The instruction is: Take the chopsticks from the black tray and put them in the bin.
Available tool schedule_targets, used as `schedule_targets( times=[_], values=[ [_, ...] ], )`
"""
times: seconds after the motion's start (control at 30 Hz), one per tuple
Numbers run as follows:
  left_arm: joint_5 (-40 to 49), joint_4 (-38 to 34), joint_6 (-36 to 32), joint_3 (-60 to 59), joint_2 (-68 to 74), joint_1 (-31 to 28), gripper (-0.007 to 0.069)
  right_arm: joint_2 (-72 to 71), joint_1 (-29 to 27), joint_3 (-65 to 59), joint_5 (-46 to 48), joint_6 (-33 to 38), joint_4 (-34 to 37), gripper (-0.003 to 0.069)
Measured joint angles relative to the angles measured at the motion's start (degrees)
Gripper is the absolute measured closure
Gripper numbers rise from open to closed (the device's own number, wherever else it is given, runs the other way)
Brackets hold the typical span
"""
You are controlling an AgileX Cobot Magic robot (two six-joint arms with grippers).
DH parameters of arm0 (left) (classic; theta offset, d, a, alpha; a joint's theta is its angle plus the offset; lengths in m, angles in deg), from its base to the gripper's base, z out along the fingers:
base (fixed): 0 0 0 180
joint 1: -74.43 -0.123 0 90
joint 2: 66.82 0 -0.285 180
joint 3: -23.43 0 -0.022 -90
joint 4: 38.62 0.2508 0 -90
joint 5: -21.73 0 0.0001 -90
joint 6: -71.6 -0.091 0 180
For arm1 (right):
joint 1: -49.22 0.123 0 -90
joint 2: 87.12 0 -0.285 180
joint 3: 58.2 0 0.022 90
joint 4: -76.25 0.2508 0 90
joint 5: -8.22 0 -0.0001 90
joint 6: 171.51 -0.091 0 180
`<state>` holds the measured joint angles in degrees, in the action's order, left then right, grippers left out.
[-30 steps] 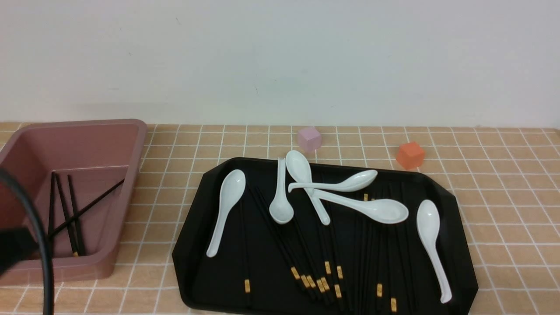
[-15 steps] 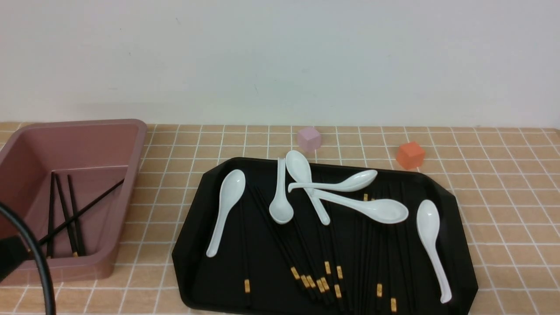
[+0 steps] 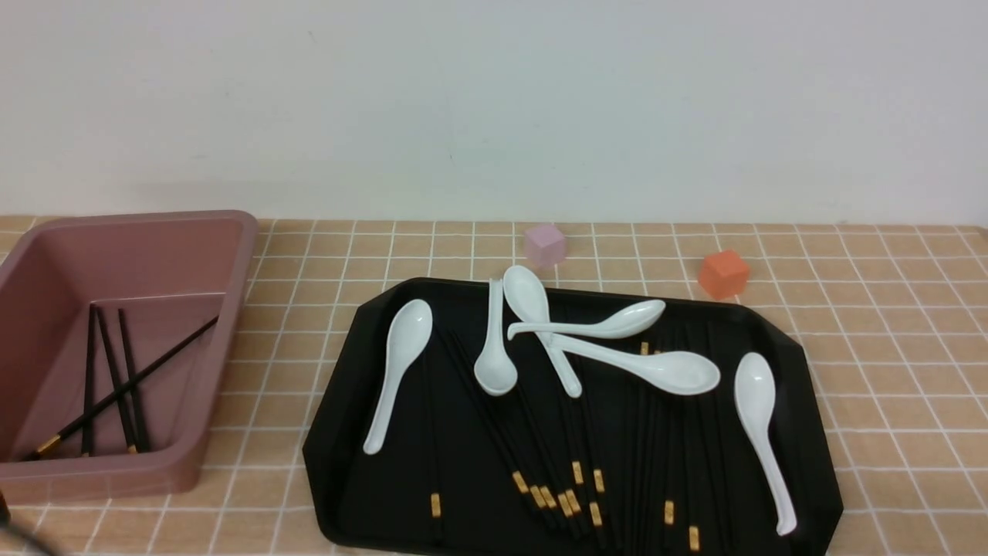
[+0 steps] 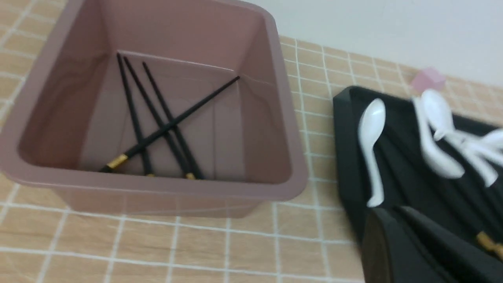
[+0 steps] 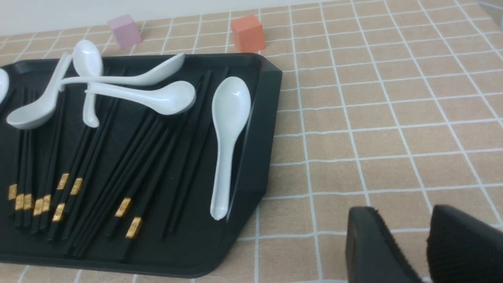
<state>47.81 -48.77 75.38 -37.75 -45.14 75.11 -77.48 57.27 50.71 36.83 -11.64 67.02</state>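
The pink bin [image 3: 231,293] stands at the left and holds several black chopsticks [image 3: 116,386], one lying crosswise over the others; they also show in the left wrist view [image 4: 165,125]. The black tray [image 3: 332,432] in the middle holds many more chopsticks [image 3: 571,455] with gold bands toward me. My left gripper [image 4: 393,212] is held up nearer me than the tray, beside the bin [image 4: 283,118], its jaws together and empty. My right gripper [image 5: 404,214] is slightly open and empty above the tiles, to the right of the tray [image 5: 267,118]. Neither gripper shows in the front view.
Several white soup spoons [image 3: 397,371] lie on the tray, some across the chopsticks' far ends [image 5: 165,98]. A pink cube [image 3: 546,245] and an orange cube [image 3: 723,273] sit behind the tray. The surface is a tan tiled tabletop.
My left arm and its cable have drawn back down and left, almost out of the front view. The crosswise chopstick in the bin now shows in full.
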Motion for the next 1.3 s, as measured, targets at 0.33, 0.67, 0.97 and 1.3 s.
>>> schedule_targets(
  times=[0.33,0.67,0.97,1.3],
  values=[
    [-6.58,14.79,18.2,-14.27,-14.16,5.94,0.0615,0.0,0.0,0.0,0.0,0.0,0.0,0.0419],
    [-4.54,15.03,19.94,-17.72,-14.57,5.94,0.0606,0.0,0.0,0.0,0.0,0.0,0.0,0.0419],
    [-4.43,15.03,19.83,-17.72,-14.57,5.94,0.0596,0.0,0.0,0.0,0.0,0.0,0.0,0.0419],
    [-4.43,15.03,19.78,-17.72,-14.57,5.94,0.0585,0.0,0.0,0.0,0.0,0.0,0.0,0.0419]
  ],
)
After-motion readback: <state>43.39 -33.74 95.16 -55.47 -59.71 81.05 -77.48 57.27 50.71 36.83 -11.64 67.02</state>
